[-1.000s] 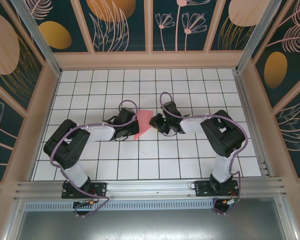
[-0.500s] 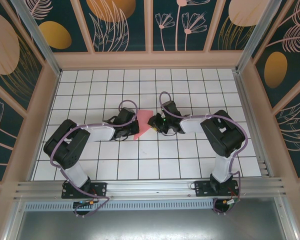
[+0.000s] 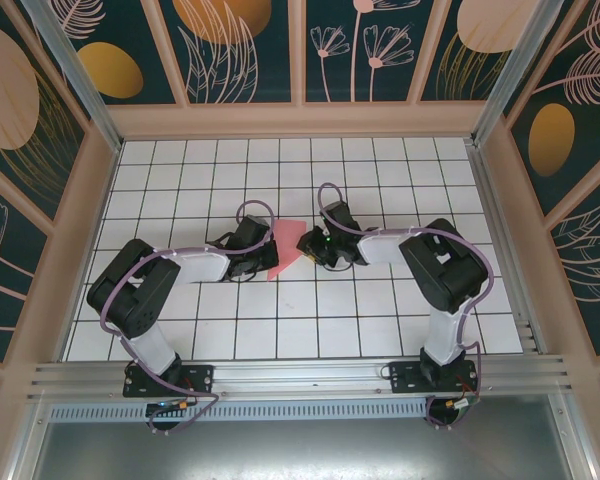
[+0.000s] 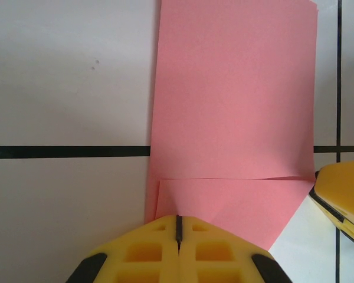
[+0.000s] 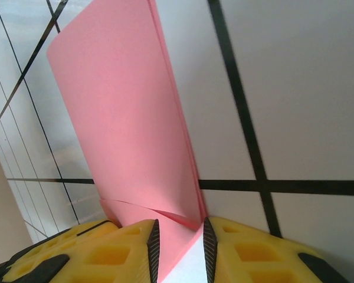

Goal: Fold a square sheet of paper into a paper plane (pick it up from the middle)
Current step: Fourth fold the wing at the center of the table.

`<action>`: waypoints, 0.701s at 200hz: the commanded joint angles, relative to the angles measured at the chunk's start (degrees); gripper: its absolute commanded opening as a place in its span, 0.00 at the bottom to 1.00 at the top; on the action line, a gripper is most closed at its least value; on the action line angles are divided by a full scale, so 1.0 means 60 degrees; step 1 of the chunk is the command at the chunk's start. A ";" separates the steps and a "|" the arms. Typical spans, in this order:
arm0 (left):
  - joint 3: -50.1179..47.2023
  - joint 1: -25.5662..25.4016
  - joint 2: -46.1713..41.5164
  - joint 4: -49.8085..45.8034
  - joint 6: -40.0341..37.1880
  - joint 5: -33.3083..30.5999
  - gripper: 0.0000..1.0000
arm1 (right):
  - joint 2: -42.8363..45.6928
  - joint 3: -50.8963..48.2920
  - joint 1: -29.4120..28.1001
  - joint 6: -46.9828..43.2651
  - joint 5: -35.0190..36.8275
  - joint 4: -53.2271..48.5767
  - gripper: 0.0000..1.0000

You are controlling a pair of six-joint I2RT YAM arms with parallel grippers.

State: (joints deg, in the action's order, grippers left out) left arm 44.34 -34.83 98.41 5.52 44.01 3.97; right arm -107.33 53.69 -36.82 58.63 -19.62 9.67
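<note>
We count one folded salmon-pink sheet of paper point(image 4: 236, 88), two yellow-fingered grippers, the left gripper point(image 4: 178, 227) and the right gripper point(image 5: 180, 236), and one white tiled table point(image 3: 380, 310).

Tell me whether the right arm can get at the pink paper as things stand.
Likely yes: the right gripper sits at the pink paper, its parted jaws straddling one edge, nothing in the way.

My paper point(image 3: 284, 248) is salmon-pink, folded into flat layers with a crease near one end. It lies mid-table point(image 3: 380, 320), one corner between my right fingers point(image 5: 106, 253).
</note>
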 commanded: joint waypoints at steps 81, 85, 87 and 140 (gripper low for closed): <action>-0.0299 0.0043 -0.0282 -0.0349 0.0022 -0.0075 0.00 | -0.0258 0.0251 -0.0192 -0.0279 -0.0925 0.0784 0.26; -0.0288 0.0034 -0.0306 -0.0356 0.0007 -0.0068 0.00 | -0.0296 0.0252 -0.0190 -0.0293 -0.0966 0.0776 0.26; -0.0286 0.0044 -0.0315 -0.0350 -0.0006 -0.0059 0.00 | -0.0314 0.0258 -0.0191 -0.0294 -0.0983 0.0776 0.26; -0.0147 0.0042 -0.1097 -0.0224 -0.0414 0.0120 0.12 | -0.0762 0.0466 -0.0135 -0.0045 -0.1270 0.1032 0.12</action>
State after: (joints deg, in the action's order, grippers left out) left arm 43.29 -34.83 95.55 5.21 43.38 4.14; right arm -110.78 54.74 -37.60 57.69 -25.58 13.87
